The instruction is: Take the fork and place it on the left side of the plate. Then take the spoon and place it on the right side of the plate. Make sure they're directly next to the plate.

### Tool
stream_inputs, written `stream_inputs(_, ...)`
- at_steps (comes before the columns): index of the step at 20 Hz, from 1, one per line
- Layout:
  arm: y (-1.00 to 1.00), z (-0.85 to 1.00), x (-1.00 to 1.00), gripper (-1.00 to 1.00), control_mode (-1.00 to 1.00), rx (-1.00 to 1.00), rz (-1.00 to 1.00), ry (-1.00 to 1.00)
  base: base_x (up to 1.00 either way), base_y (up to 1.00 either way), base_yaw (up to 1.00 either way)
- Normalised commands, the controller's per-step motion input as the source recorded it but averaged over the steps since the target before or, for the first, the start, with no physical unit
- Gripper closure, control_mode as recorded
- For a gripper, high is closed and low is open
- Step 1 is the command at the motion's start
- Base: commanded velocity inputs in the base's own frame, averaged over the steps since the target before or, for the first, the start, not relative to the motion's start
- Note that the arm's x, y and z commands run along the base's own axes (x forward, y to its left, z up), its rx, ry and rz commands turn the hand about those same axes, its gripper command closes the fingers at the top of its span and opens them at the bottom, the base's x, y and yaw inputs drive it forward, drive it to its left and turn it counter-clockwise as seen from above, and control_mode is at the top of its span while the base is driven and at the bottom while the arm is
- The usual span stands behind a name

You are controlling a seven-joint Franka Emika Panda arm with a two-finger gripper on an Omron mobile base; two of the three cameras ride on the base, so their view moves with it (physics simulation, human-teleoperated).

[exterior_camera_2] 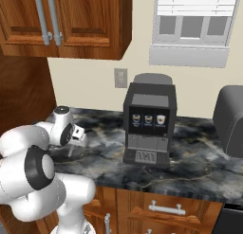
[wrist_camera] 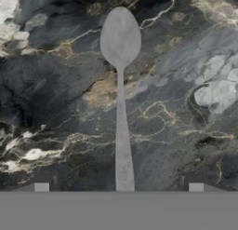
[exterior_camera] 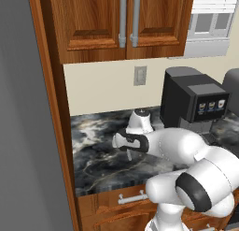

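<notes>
The spoon [wrist_camera: 120, 52] lies flat on the dark marble counter [wrist_camera: 186, 84], its oval bowl at the top of the hand view and its thin handle running straight down. My gripper [wrist_camera: 119, 187] hovers above the handle's end, open, one fingertip [wrist_camera: 42, 187] on each side of the handle and nothing held. In the left base view the gripper [exterior_camera: 127, 153] points down at the counter's left part, and the right base view has the gripper [exterior_camera_2: 71, 149] low over the marble. The fork and the plate are out of view.
A black coffee machine [exterior_camera_2: 149, 119] stands on the counter to the right of the hand, also seen as the coffee machine [exterior_camera: 193, 101]. A dark appliance [exterior_camera_2: 230, 119] sits further right. Wooden wall cabinets [exterior_camera: 121, 24] hang overhead. A tall wooden panel [exterior_camera: 56, 113] bounds the counter's left end.
</notes>
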Motion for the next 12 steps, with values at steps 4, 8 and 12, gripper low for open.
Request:
stream_inputs(4, 0.06, -0.42, 0.27, -1.00, -1.00, -0.02, 0.00, 0.00, 0.00, 0.00, 0.00)
stream_inputs(8, 0.00, -0.43, 0.21, -1.00, -1.00, -0.02, 0.00, 0.00, 0.00, 0.00, 0.00)
stream_inputs(12, 0.00, -0.29, 0.28, -1.00, -1.00, -0.01, 0.00, 0.00, 0.00, 0.00, 0.00)
